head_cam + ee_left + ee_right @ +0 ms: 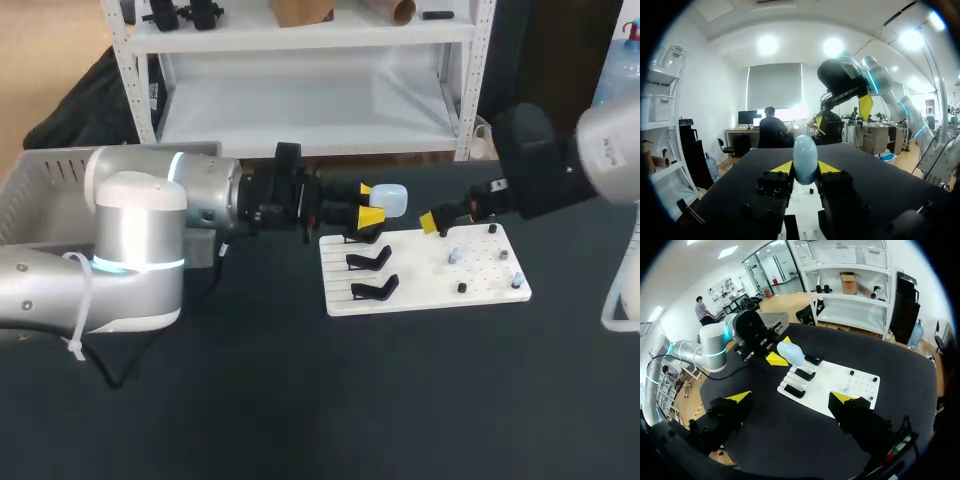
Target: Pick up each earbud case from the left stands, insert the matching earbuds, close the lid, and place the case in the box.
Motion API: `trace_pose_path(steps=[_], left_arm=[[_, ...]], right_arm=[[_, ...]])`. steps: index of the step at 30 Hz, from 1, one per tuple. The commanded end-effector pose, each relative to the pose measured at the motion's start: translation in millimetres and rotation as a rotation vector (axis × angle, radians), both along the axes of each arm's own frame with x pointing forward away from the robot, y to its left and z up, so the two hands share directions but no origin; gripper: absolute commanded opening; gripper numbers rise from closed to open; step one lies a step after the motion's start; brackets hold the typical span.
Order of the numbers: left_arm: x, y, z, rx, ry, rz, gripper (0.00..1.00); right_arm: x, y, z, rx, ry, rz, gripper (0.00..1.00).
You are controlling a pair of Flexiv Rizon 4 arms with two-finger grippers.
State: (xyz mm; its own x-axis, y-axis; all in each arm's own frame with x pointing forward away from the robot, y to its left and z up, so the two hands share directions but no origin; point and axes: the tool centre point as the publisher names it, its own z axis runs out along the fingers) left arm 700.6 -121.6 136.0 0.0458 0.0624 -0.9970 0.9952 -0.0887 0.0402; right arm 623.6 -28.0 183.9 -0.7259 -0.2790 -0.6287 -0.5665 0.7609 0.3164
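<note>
- Plainly, the grey box (45, 165) at the counter's far left corner shows no case in its visible part, so I judge nothing delivered yet.
- Left tool (369, 203) is clamped on the pale blue earbud case (392, 199), held in the air over the far left corner of the white board (420, 300), which lies right of the counter's middle.
- Three black stands (368, 262) below it look bare, so the pick-up seems done for this case.
- Small pieces (455, 256) on the board's right half may be earbuds; they are too small to tell.
- Right tool (791, 397) hangs near the case, fingers wide apart and empty; inserting, closing and boxing remain.
</note>
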Motion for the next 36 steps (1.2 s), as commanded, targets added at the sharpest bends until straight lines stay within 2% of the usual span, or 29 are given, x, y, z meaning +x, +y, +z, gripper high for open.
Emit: trace_pose_path(steps=[1, 12, 21, 36], left_arm=[[1.3, 0, -1.6, -0.004, -0.001, -0.002, 0.0], [1.3, 0, -1.6, -0.004, -0.001, -0.002, 0.0], [1.3, 0, -1.6, -0.004, -0.001, -0.002, 0.0], [1.3, 0, -1.6, -0.004, -0.001, -0.002, 0.0]], right_arm=[[9.5, 12, -3, -0.036, 0.009, -0.032, 1.0], [24.4, 30, -11, -0.046, 0.043, -0.032, 1.0], [38.8, 31, -21, -0.049, 0.061, -0.054, 1.0], [52.2, 33, -27, -0.042, 0.075, -0.08, 1.0]])
